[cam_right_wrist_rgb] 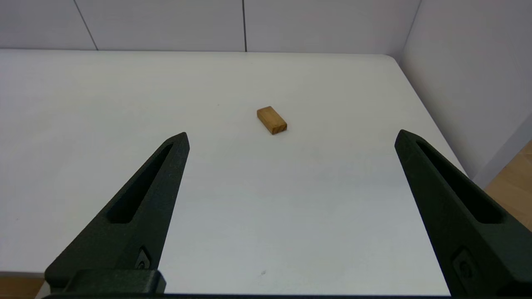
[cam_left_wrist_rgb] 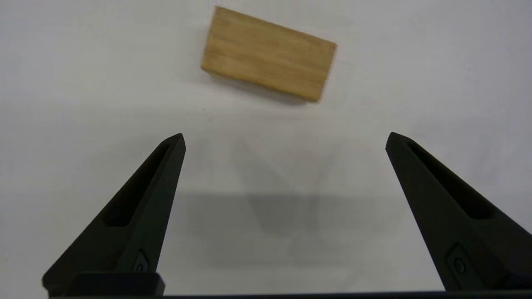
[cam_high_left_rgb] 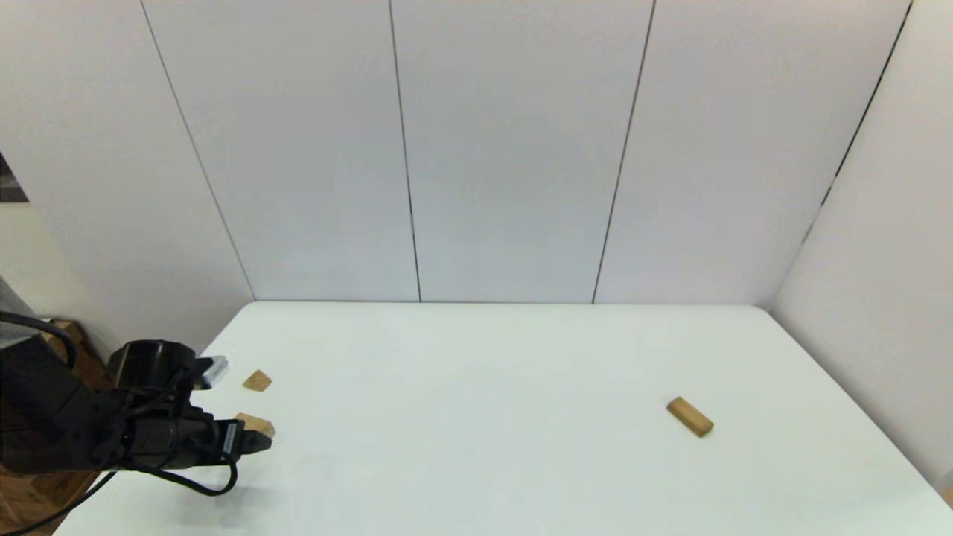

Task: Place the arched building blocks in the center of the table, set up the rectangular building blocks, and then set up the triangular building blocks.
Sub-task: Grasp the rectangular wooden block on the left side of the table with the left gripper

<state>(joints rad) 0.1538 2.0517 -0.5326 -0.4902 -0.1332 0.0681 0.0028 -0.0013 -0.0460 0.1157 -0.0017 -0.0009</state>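
the left pincer [cam_high_left_rgb: 260, 441] hangs low over the near left side of the counter [cam_high_left_rgb: 476, 447], wide open and holding nothing. the arched block [cam_left_wrist_rgb: 268, 54] lies flat on the counter just ahead of its two black fingers [cam_left_wrist_rgb: 166, 166], not yet between them and a little crooked to them. from above, its notch does not show. the step in hand looks like picking up this block to carry it to the middle of the counter. to do it well, the pincer should slide forward until the block sits right between the fingers, turn a little to line up with the block's straight sides, go down close to the counter, and then squeeze on the flat sides, not the corners, so the block does not spin or pop out. the small triangle block [cam_high_left_rgb: 257, 381] lies near, a bit farther back, so the arm should not bump it. the long flat block [cam_high_left_rgb: 690, 416] lies well apart on the right side. the right pincer [cam_right_wrist_rgb: 291, 137] waits back from that block, wide open and empty too.
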